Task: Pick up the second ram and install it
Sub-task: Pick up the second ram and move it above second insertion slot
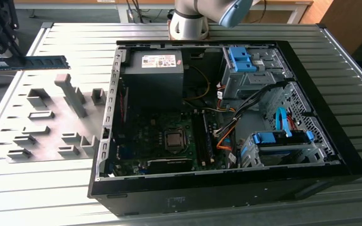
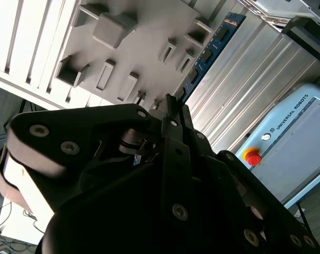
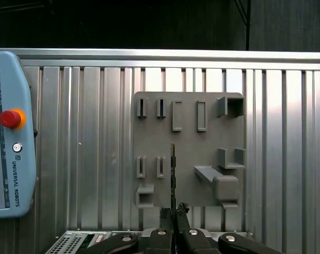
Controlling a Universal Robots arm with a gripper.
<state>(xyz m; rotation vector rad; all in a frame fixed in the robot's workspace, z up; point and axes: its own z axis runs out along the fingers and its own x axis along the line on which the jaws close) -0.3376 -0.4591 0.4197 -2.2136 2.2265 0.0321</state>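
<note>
Over the exterior view's left side of the ribbed aluminium table point(image 1: 36, 197), well apart from the open black computer tower case point(image 1: 200, 190): black two-fingered gripper point(image 3: 174, 210), jaws closed on the middle of the second ram point(image 1: 33, 62), a slim, long dark green-blue memory stick with a row of black chips. Held level in the air, standing on its long edge, one end pointing toward the exterior view's right. Above and clear of the flat gray plastic holder plate point(image 3: 187, 153) with its raised blocks and slots. Seen edge-on in the first wrist view as a thin dark line running out from the gripper across the middle of the gray plate, between columns of slots. Seen in the second wrist view jutting out past the gripper's black linkage, blue face and chips in sight. Off to one side of the plate, with bare table ribs between, in both wrist views: light blue and gray teach pendant point(image 3: 9, 159) with a round red stop button point(image 3: 9, 118) on a yellow ring. Inside the case, lying open side up: green motherboard point(image 1: 149, 141) with a square metal processor socket point(image 1: 173, 138), dark power supply box point(image 1: 152, 70), blue plastic drive brackets point(image 1: 241, 59), a tangle of orange, yellow and black cables point(image 1: 225, 136). Beyond the case, at the top of the exterior view: pale gray base of the robot arm point(image 1: 190, 23).
</note>
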